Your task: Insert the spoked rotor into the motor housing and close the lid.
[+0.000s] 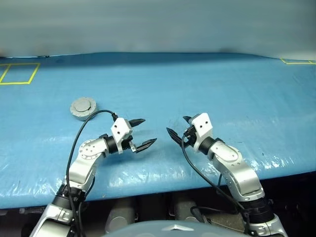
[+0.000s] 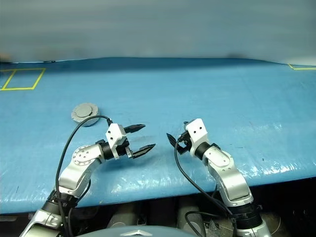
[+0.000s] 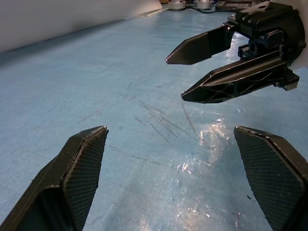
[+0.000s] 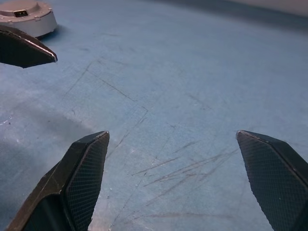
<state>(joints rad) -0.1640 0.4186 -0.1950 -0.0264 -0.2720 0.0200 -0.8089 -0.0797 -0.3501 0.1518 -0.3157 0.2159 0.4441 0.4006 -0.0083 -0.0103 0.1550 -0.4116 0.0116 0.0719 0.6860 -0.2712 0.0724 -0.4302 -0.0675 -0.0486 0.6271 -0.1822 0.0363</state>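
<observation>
Both grippers hang empty with fingers spread — left gripper and right gripper point toward each other over the blue table. Head views show the motor housing, lid on, well beyond the left arm; the right wrist view shows its side wall.

We saw our right gripper with fingers spread wide over the scratched blue table. A round grey motor housing sat well beyond, behind a tip of the left gripper.
</observation>
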